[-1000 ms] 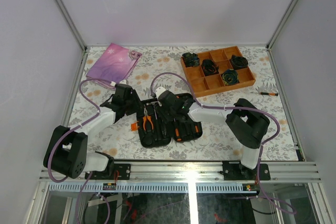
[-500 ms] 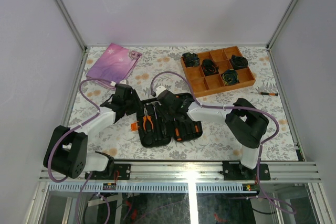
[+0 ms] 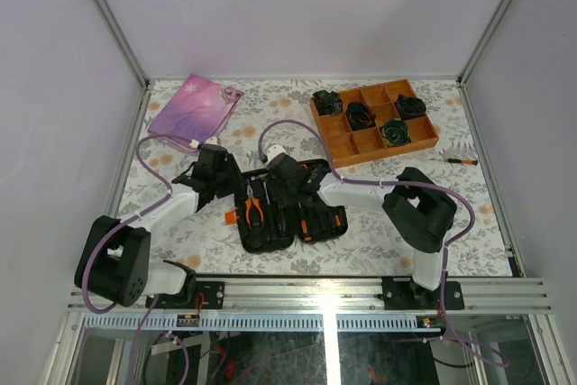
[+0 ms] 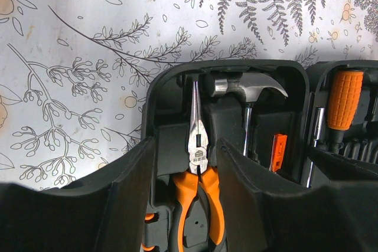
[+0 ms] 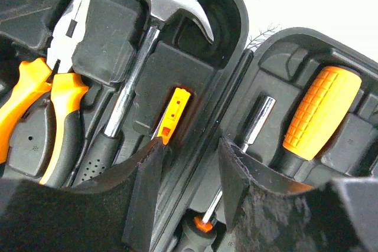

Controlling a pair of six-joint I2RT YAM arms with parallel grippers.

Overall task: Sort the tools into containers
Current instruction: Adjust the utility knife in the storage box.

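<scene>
Black moulded plastic filled both wrist views, for the open tool case (image 4: pixel 159 87) lay at the middle of the table with most of its slots filled: the pliers (image 4: pixel 198 146) and the hammer (image 4: pixel 248 85) sat bedded in its left half, and a fat orange-handled screwdriver (image 5: pixel 322 107) in its right half. One thin screwdriver (image 3: pixel 455 160) lay loose on the cloth well off to the right, near the orange tray (image 3: pixel 424 143), so the sorting looked nearly done, with the step in hand being to seat or check the tools already in the case. The left gripper (image 4: pixel 186 146) hung low over the left half with its fingers apart, straddling the pliers without visibly touching them. The right gripper (image 5: pixel 192 146) was likewise parted over the hinge, and a small orange tool (image 5: pixel 171 113) reached just to the inner edge of one finger; nothing seemed clamped in either. The left arm reached forward and inward from its base, wrist tipped down. The right arm was folded at the elbow, its forearm stretched leftward across the case. By my reckoning the next move would call for the right arm to lift clear, swing out to the loose screwdriver, and close on its slim shaft squarely.
</scene>
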